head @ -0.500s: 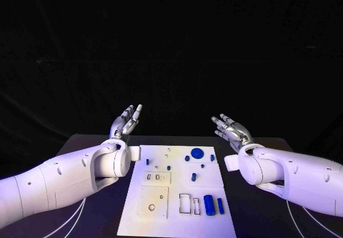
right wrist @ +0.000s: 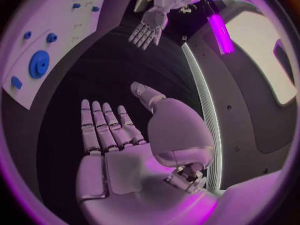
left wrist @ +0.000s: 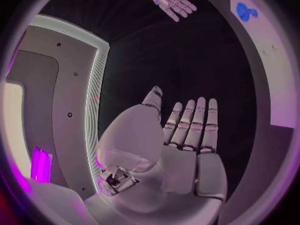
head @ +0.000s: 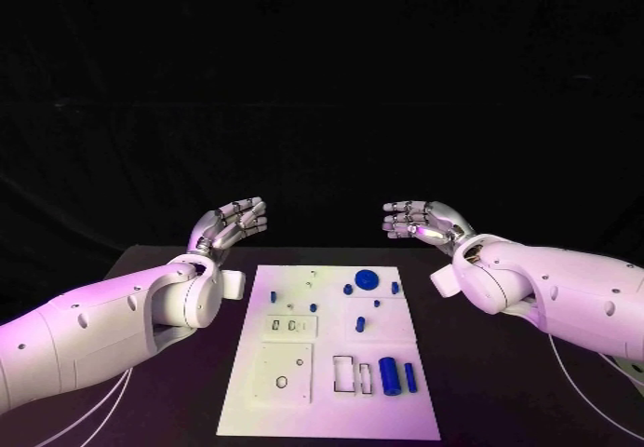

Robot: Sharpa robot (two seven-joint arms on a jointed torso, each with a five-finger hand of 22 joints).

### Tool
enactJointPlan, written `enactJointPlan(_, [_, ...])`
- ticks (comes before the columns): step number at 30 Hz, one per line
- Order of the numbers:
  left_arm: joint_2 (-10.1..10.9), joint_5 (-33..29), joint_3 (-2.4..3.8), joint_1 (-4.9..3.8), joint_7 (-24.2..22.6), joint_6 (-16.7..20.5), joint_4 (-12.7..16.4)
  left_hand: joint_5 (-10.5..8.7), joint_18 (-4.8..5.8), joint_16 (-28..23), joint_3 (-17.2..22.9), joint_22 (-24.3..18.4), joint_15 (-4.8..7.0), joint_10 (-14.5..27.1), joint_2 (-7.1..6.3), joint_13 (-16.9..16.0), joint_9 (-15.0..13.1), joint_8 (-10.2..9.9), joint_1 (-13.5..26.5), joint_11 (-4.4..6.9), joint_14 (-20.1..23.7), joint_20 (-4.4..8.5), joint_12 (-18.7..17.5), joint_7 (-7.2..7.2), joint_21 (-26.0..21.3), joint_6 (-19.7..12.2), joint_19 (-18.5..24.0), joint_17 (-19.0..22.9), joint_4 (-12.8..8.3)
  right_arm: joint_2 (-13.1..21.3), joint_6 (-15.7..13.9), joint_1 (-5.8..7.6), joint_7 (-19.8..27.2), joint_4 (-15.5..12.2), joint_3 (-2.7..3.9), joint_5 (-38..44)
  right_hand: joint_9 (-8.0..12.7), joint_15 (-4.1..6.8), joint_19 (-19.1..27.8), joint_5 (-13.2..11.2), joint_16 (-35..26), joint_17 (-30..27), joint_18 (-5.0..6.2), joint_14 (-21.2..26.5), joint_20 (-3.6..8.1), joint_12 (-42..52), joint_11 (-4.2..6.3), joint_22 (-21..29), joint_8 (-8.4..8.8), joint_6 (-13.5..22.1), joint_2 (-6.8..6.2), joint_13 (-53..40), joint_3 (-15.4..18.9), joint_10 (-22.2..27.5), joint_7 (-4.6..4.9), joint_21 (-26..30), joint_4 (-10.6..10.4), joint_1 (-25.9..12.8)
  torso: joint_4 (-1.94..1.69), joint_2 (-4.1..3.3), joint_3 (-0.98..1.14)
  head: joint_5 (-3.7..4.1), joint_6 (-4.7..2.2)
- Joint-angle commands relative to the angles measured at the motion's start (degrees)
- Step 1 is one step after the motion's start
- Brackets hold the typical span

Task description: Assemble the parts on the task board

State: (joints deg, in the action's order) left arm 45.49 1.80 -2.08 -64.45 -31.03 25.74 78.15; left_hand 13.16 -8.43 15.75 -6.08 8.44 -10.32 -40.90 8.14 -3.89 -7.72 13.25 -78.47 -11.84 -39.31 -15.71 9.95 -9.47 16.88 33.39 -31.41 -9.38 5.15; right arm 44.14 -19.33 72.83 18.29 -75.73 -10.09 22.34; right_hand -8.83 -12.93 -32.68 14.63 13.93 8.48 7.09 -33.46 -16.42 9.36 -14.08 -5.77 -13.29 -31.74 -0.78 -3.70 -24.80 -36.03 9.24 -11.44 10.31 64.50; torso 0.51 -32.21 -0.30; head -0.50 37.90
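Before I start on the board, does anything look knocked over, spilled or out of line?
Nothing stands out. The task board lies flat and roughly square on the black table, the blue parts such as the round disc and the cylinder sit on it, and the left hand and right hand hover empty beyond its far end.

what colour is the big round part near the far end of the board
Blue. The round part stands on the white task board, clearest in the head view.
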Motion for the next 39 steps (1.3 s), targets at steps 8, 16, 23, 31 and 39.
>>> enactJointPlan(8, [2.04, 19.07, 0.22, -0.6, 6.95, -8.71, 2.17, 0.27, -2.14, 9.08, 8.14, -0.18, 5.86, -25.48, -5.07, -1.55, -7.87, 7.73, -3.32, 5.74, -21.1, 4.26, 1.73, 1.18, 3.47, 21.16, -17.96, -11.72, -8.5, 0.56, 6.27, 1.92, -9.54, -0.61, -0.11, 35.03, -6.41, 4.94, -15.6, 1.54, 4.69, 6.18, 3.5, -21.19, 1.61, -0.16, 4.45, 0.29, -6.33, -18.12, -4.4, -0.3, -2.19, -22.93, 2.96, -2.27, 5.77, 0.99, 0.31, -1.69, 0.03, 0.22, 0.29])
enactJointPlan(16, [4.38, 25.87, 0.56, -0.85, 8.7, -10.27, 6.22, 0.88, -1.93, 18.12, 15.9, 2.21, 7.36, -24.24, -8.95, -5.65, -17.97, 12.3, 2.17, 6.58, -21.74, 6.14, 7.19, 1.62, 7.74, 18.48, -22.77, -21.28, -11.03, 0.76, 4.81, 2.75, -14.09, -2.13, -0.09, 49.53, -10.6, 7.22, -21.47, 5.4, 7.05, 11.06, 3.53, -27.26, 3.7, 0.07, 6.41, 0.34, -7.81, -20.45, -6.99, -2.0, -2.27, -28.58, 1.28, -3.05, 5.7, -1.17, 0.07, -2.78, -0.25, 0.07, 0.34])
enactJointPlan(23, [7.78, 30.16, 0.79, -1.14, 10.89, -12.08, 12.43, 1.0, -1.83, 21.75, 18.46, 3.26, 6.83, -19.6, -11.13, -7.36, -19.69, 11.1, 5.82, 5.47, -19.93, 5.85, 9.66, 0.27, 9.17, 13.96, -22.77, -24.67, -10.2, 0.44, 5.88, 3.32, -19.66, -6.04, -0.08, 65.95, -13.58, 10.18, -30.08, 0.56, 13.46, 18.85, 3.47, -34.71, 6.99, -0.16, 7.87, -1.3, -7.11, -20.66, -7.82, -3.94, -4.15, -30.5, 0.34, -6.61, 5.7, -1.09, -0.06, -4.48, -0.59, 0.32, 0.75])
enactJointPlan(31, [10.39, 25.95, 1.21, -1.56, 11.28, -11.99, 17.8, 0.79, -1.65, 26.23, 21.58, 6.13, 6.41, -14.24, -12.65, -7.82, -20.51, 10.22, 7.1, 4.52, -17.97, 5.9, 11.07, -0.41, 13.69, 12.7, -24.56, -27.78, -9.55, -0.79, 5.72, 4.02, -24.13, -8.15, -0.06, 73.06, -13.94, 12.68, -38.8, -4.74, 24.27, 29.2, 3.16, -45.47, 10.89, -3.57, 9.16, -7.37, -4.07, -21.34, -8.56, -4.7, -6.21, -31.75, -0.65, -16.33, 5.08, 0.02, -0.28, -6.12, -1.01, 0.75, 0.56])
enactJointPlan(39, [12.3, 21.26, 1.42, -2.34, 11.07, -11.19, 21.12, 0.78, -1.59, 27.91, 23.02, 8.64, 6.1, -12.59, -13.3, -7.51, -20.73, 9.86, 7.7, 4.2, -15.73, 5.8, 11.99, -0.65, 17.46, 12.42, -24.87, -28.69, -8.97, -1.99, 6.3, 4.61, -26.18, -8.76, -0.04, 74.41, -14.88, 12.81, -39.34, -5.18, 45.31, 48.42, 3.01, -51.01, 11.5, -5.7, 9.05, -14.18, -2.1, -21.73, -9.76, -5.44, -9.28, -30.71, -0.76, -24.69, 3.8, -0.55, -0.43, -7.57, -1.38, 1.04, 0.47])
